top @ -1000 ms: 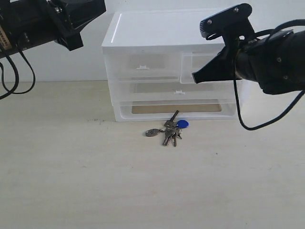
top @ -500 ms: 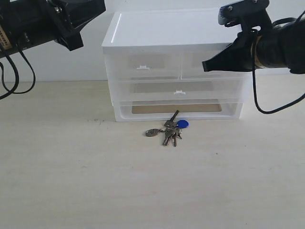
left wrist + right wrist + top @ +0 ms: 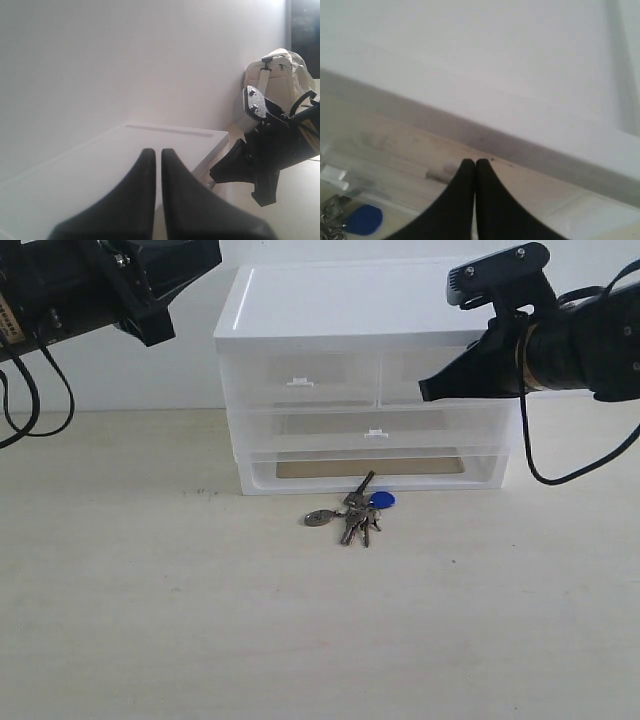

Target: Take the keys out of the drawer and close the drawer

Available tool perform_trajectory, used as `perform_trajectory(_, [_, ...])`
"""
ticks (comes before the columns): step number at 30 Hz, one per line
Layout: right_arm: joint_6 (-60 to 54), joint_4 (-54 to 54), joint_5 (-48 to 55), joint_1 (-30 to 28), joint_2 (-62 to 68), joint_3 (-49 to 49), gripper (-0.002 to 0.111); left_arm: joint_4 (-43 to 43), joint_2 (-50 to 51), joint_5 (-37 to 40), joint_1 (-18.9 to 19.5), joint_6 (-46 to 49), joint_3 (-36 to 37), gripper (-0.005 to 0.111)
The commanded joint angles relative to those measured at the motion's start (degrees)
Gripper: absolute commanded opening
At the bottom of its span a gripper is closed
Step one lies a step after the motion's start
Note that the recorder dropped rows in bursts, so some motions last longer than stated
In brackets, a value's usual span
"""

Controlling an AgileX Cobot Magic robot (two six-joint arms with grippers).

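Note:
The keys (image 3: 350, 516), grey metal on a ring with a round blue fob (image 3: 382, 501) and an oval tag, lie on the table just in front of the white cabinet (image 3: 340, 300). The small upper-right drawer (image 3: 402, 373) sits flush with the cabinet front. My right gripper (image 3: 423, 390) is shut and empty, its tips at that drawer's front beside the small white tab (image 3: 438, 173). The right wrist view shows the shut right gripper (image 3: 474, 162) and the blue fob (image 3: 364, 219) below. My left gripper (image 3: 155, 152) is shut, high above the cabinet top (image 3: 125, 160), holding nothing.
The left arm (image 3: 100, 280) hangs at the upper left, clear of the cabinet. The cabinet also has an upper-left small drawer (image 3: 300, 375) and a wider middle drawer (image 3: 375, 425). A beige bag (image 3: 275, 70) stands behind the right arm.
One second ago the upper-right drawer stuck out; the right gripper has pushed it in flush. The gripper then shifted slightly left and down. The keys and left arm have not moved.

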Motion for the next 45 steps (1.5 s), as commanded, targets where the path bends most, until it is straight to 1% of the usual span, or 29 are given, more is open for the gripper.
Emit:
perform_trajectory(1, [0.39,-0.16,1.29,-0.63,2.01,-1.27,0.0,-0.85,-0.03,0.3,0.13,0.15,0.55,0.004])
perform_trajectory(6, [1.13,-0.16,-6.98,-0.63,1.9,-1.27,0.0,-0.85,-0.03,0.29,0.13,0.25,0.55,0.004])
perform_trajectory(8, [1.37,-0.16,-8.18,-0.63,1.22,-0.6,0.0,-0.85,-0.03,0.29,0.13,0.25,0.55,0.004])
perform_trajectory(9, [1.37,-0.16,-8.29,-0.49,-0.29,1.28,0.0,-0.85,-0.03,0.29,0.13,0.25,0.55,0.004])
perform_trajectory(12, [1.37,-0.16,-5.87,-0.49,-4.76,6.31,0.0,-0.85,-0.03,0.29,0.13,0.52,0.55,0.004])
perform_trajectory(14, [2.17,-0.16,-1.66,-0.49,-7.52,9.19,0.0,-0.85,-0.03,0.29,0.13,0.52,0.55,0.004])
perform_trajectory(15, [3.16,-0.16,3.78,-0.49,-7.81,9.95,0.0,-0.85,-0.03,0.29,0.13,0.52,0.55,0.004])
perform_trajectory(16, [4.38,-0.16,7.07,-0.49,-7.56,10.0,0.0,-0.75,-0.03,0.29,0.13,0.55,0.55,0.004])
perform_trajectory(18, [4.26,-0.16,8.17,-0.49,-6.25,8.89,0.0,-0.64,-0.03,0.29,0.13,0.55,0.55,0.004])
perform_trajectory(23, [3.0,-0.16,8.17,-0.6,-1.51,4.92,0.0,-0.64,-0.03,0.29,0.13,0.55,0.55,0.004])
perform_trajectory(25, [3.11,-0.16,6.49,-0.6,-0.15,2.84,0.0,-0.78,-0.03,0.29,0.13,0.55,0.55,0.004])
perform_trajectory(31, [2.89,-0.16,6.71,-0.6,0.27,0.89,0.0,-0.88,-0.03,0.29,0.13,0.65,0.55,0.004])
perform_trajectory(39, [3.52,-0.16,2.86,-0.6,-0.65,1.35,0.0,-0.88,-0.03,0.29,0.13,0.65,0.55,0.004])
perform_trajectory(45, [3.53,-0.16,2.29,-0.6,-7.77,6.67,0.0,-0.88,-0.03,0.29,0.13,0.65,0.55,0.004])
